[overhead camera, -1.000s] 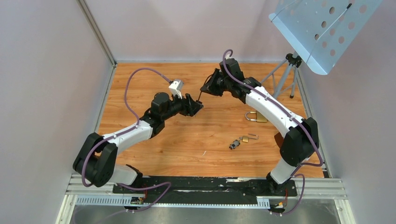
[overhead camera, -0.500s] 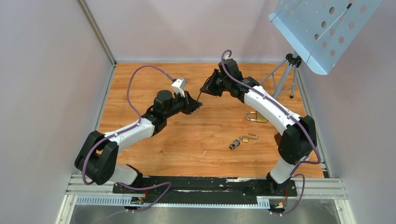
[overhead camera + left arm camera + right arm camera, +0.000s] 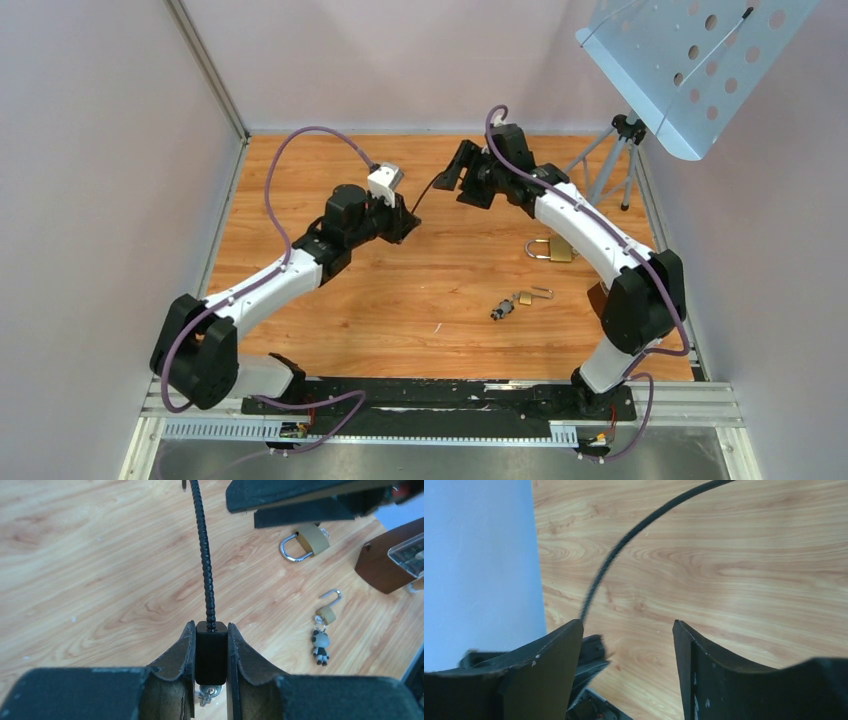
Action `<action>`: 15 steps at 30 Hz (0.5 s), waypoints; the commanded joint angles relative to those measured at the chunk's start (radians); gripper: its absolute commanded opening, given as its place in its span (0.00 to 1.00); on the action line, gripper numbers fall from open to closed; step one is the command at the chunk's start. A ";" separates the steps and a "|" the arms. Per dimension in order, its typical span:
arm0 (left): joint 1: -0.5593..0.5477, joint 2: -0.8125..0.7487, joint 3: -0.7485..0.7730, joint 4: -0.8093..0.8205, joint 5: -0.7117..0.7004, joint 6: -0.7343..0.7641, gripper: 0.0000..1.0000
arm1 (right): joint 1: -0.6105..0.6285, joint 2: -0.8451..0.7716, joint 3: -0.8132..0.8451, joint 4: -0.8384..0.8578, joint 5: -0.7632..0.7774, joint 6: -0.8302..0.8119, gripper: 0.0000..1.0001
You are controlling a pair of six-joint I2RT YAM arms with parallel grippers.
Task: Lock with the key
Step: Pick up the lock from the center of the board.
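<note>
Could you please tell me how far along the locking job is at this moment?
Done: the left tool grips the black lock body, its cable arching toward the open, empty right tool. In hand: a key shows beneath that body. Left: no turn of the key is visible, and the small padlock on the table lies open.

The wooden table (image 3: 330, 300) bears a brass padlock (image 3: 558, 252), a small open padlock (image 3: 526, 297) and a brown box (image 3: 382, 565).
</note>
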 commanded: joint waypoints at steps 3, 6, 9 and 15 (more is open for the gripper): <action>0.077 -0.133 0.164 -0.291 0.156 0.265 0.00 | -0.095 -0.150 -0.054 0.101 -0.033 -0.304 0.64; 0.134 -0.163 0.237 -0.446 0.274 0.348 0.00 | -0.098 -0.217 -0.112 0.192 -0.100 -0.513 0.63; 0.152 -0.177 0.309 -0.584 0.364 0.458 0.00 | -0.098 -0.262 -0.140 0.234 -0.173 -0.698 0.61; 0.168 -0.153 0.481 -0.846 0.427 0.601 0.00 | -0.098 -0.324 -0.197 0.267 -0.333 -1.037 0.57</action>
